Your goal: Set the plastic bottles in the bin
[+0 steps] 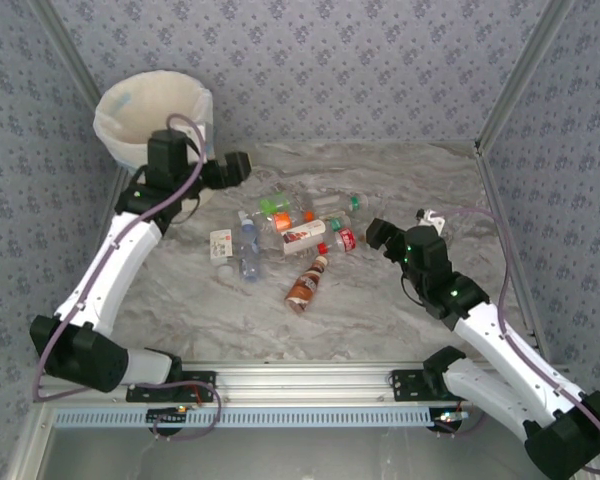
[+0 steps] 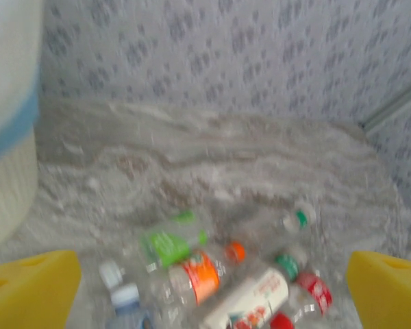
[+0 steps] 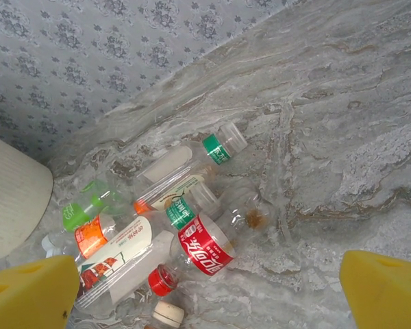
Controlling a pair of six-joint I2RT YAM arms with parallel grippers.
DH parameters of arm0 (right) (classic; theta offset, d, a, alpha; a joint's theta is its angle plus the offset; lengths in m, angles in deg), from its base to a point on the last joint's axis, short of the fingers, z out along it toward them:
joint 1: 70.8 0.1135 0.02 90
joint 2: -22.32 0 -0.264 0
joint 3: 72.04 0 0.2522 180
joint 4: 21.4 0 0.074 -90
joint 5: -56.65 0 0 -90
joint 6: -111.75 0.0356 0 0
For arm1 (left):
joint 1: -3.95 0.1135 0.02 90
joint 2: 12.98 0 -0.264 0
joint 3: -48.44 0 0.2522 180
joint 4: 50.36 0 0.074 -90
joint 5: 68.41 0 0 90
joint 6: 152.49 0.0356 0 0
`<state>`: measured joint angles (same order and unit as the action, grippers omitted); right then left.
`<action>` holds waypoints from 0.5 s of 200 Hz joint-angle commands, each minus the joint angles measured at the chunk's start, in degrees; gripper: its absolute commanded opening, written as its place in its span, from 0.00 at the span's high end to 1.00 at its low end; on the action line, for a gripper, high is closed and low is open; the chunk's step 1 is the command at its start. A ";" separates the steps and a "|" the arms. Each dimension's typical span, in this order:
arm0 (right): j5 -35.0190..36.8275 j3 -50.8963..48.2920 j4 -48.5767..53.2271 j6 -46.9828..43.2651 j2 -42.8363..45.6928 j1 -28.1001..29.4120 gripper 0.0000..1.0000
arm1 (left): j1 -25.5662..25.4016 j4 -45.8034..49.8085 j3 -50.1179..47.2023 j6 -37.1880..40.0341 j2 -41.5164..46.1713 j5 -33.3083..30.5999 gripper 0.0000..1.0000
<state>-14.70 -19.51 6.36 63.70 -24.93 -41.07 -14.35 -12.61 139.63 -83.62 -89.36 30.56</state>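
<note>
Several plastic bottles [image 1: 300, 228] lie in a loose pile mid-table, with a brown-labelled one [image 1: 307, 285] apart at the front. The cream bin [image 1: 150, 110] stands in the far left corner. My left gripper [image 1: 235, 166] hovers between bin and pile; in its wrist view it [image 2: 212, 295] is open and empty above a green-labelled bottle [image 2: 168, 245] and an orange-labelled one [image 2: 200, 274], with the bin [image 2: 7, 137] at the left. My right gripper [image 1: 380, 234] is just right of the pile, open [image 3: 209, 295] and empty over a red-labelled cola bottle [image 3: 205, 250].
Patterned walls and metal posts close in the marble table [image 1: 410, 170] on three sides. A small white fitting sits on the right arm. An aluminium rail [image 1: 300, 380] runs along the near edge. The bin's side [image 3: 14, 199] edges the right wrist view.
</note>
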 commanded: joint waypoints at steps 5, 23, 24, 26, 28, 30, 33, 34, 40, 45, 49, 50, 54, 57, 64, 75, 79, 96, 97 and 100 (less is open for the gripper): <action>-0.36 1.22 -1.89 -0.84 -1.48 -0.30 0.00 | -2.08 0.78 -4.78 0.90 1.63 -5.28 0.01; -1.10 1.37 -2.64 -0.84 -2.69 -0.34 0.00 | -2.16 5.48 -5.78 -0.26 -0.33 -11.14 0.00; -1.18 1.38 -2.65 -0.83 -2.77 -0.31 0.00 | -2.17 5.65 -5.92 -0.29 -0.43 -11.33 0.01; -1.28 1.53 -2.66 -0.82 -2.88 -0.30 0.00 | -2.17 5.99 -6.11 -0.44 -0.59 -11.76 0.01; -1.32 1.57 -2.66 -0.76 -3.04 -0.29 0.00 | -2.17 6.27 -6.27 -0.73 -0.78 -12.15 0.01; -1.40 1.58 -2.66 -0.70 -3.14 -0.29 0.00 | -2.17 6.43 -6.53 -0.86 -0.92 -12.56 0.01; -1.55 1.71 -2.61 -0.58 -3.29 -0.29 0.00 | -2.17 6.68 -7.03 -1.26 -1.05 -13.08 0.01; -1.58 1.73 -2.55 -0.52 -3.33 -0.34 0.00 | -2.17 6.72 -7.16 -1.36 -1.09 -13.22 0.01; -1.76 1.85 -2.56 -0.25 -3.62 -0.30 0.00 | -2.17 6.63 -8.34 -1.87 -1.23 -14.18 0.00; -1.93 1.86 -2.56 0.15 -3.85 -0.32 0.00 | -2.17 6.24 -9.66 -2.26 -1.30 -14.93 0.01; -2.00 1.93 -2.51 0.34 -4.01 -0.32 0.00 | -2.10 5.80 -10.74 -2.52 -1.27 -15.66 0.01; -2.02 1.93 -2.50 0.46 -4.05 -0.30 0.00 | -2.09 5.63 -10.99 -2.61 -1.25 -15.79 0.01; -2.11 1.92 -2.52 0.70 -4.10 -0.29 0.00 | -1.96 4.96 -12.07 -2.89 -1.27 -16.27 0.01; -2.08 1.85 -2.57 0.83 -4.16 -0.29 0.00 | -1.80 4.40 -13.02 -3.01 -1.29 -16.27 0.00; -2.24 1.86 -2.72 0.99 -4.30 -0.29 0.00 | -0.98 2.63 -14.93 -2.52 -1.52 -14.50 0.01; -2.31 1.88 -2.70 0.83 -4.52 -0.26 0.00 | 0.98 0.43 -17.16 -1.60 -2.35 -9.12 0.00; -2.31 1.84 -2.74 0.70 -4.53 -0.25 0.00 | 1.62 0.12 -17.49 -1.44 -2.72 -7.76 0.01; -2.14 2.32 -2.34 -0.08 -4.55 -0.34 0.00 | 2.75 1.04 -17.84 -0.81 -4.87 -7.33 0.01; -2.13 2.34 -2.33 -0.14 -4.54 -0.36 0.00 | 2.75 1.09 -17.93 -0.74 -5.03 -7.41 0.01; -2.07 2.37 -2.24 -0.34 -4.57 -0.30 0.00 | 2.83 1.22 -17.99 -0.70 -5.35 -7.61 0.01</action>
<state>-16.67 -19.45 4.53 63.90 -29.39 -41.07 -13.11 -9.99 122.10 -85.06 -92.40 21.10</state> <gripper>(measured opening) 0.999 0.994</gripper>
